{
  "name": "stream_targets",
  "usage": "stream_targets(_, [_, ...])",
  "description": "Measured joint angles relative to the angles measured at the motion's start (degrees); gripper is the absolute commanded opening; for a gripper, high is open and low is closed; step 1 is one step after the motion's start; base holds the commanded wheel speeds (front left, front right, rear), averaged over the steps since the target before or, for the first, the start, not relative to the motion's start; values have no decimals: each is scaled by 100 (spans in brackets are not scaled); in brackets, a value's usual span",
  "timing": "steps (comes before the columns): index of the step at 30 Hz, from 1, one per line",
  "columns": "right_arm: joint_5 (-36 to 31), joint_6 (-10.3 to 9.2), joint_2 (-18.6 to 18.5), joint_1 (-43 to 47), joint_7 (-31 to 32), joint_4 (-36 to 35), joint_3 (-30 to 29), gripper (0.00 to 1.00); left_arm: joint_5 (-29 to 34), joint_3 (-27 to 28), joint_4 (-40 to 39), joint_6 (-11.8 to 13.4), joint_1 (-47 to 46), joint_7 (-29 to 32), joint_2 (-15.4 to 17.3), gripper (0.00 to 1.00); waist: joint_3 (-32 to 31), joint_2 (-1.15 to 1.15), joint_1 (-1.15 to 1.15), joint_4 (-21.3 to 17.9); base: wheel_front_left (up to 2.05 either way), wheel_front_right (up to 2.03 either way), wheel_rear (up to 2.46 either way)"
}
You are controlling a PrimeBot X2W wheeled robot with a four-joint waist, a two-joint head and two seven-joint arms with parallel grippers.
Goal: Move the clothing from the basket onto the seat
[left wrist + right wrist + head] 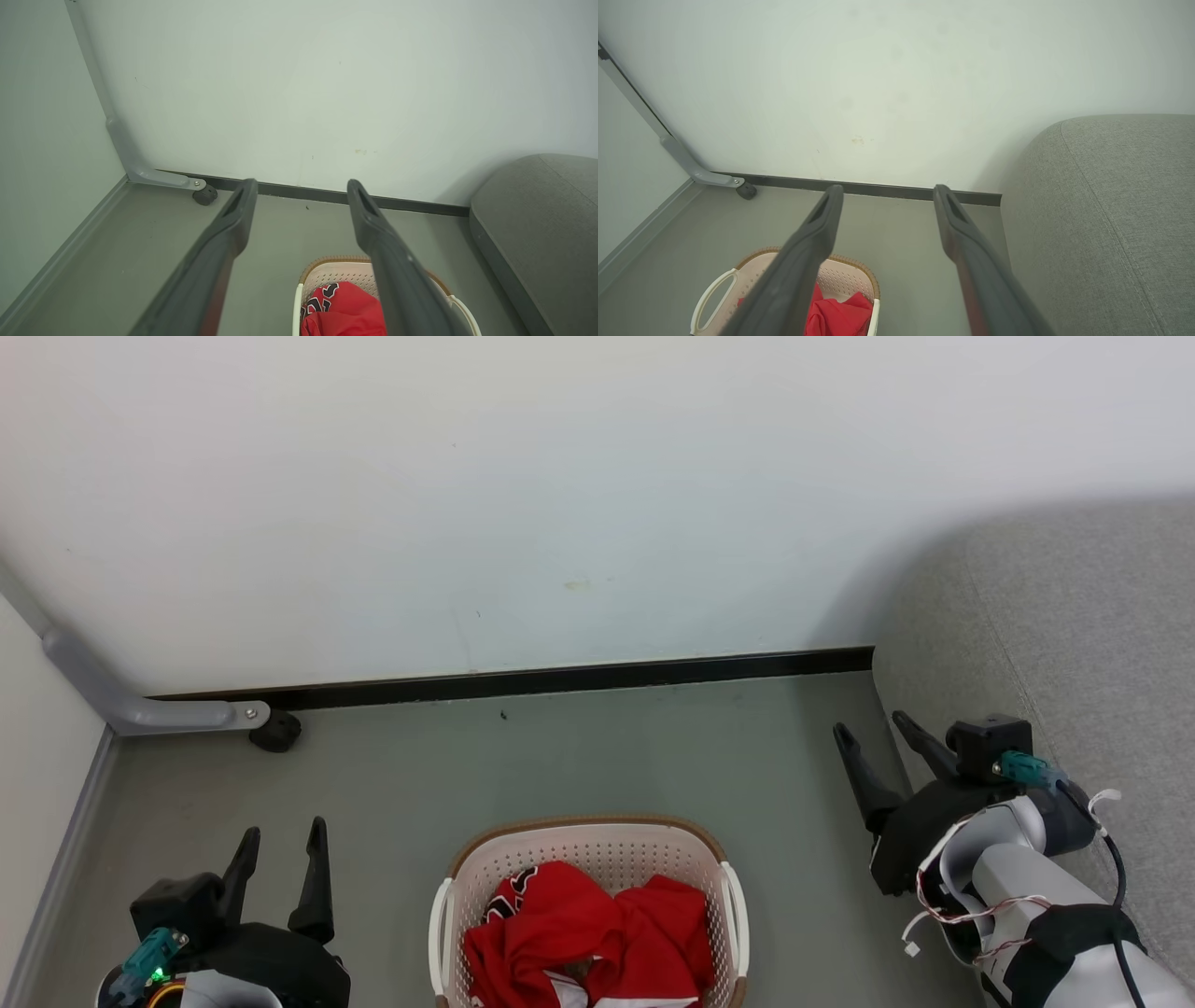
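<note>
Clothing (pixel 588 933) lies in the basket (pixel 579 845) between left gripper (pixel 285 829) and right gripper (pixel 872 723); seat (pixel 1074 616) lies right of both.

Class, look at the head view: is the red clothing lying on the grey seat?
No, the clothing lies bunched inside the basket.

Both arms low, both sets of fingers spread and empty.
The black left gripper (pixel 285 831), with two long dark fingers pointing up, sits at the lower left of the head view, its jaws wide apart. The black right gripper (pixel 872 724) sits higher at the right, its fingers leaning leftward and equally spread, on a pale grey forearm (pixel 1027 887).
</note>
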Motion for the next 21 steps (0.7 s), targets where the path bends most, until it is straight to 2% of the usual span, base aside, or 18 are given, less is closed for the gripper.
stream_targets(12, [-191, -270, -82, 37, -2, -527, -321, 100, 358, 350, -292, 145, 43, -1, -136, 100, -2, 0, 0, 16, 0, 0, 0])
stream_targets(21, [-342, -347, -132, 173, -3, -867, -480, 100, 511, 432, -408, 135, 176, -1, -293, 100, 26, 0, 0, 11, 0, 0, 0])
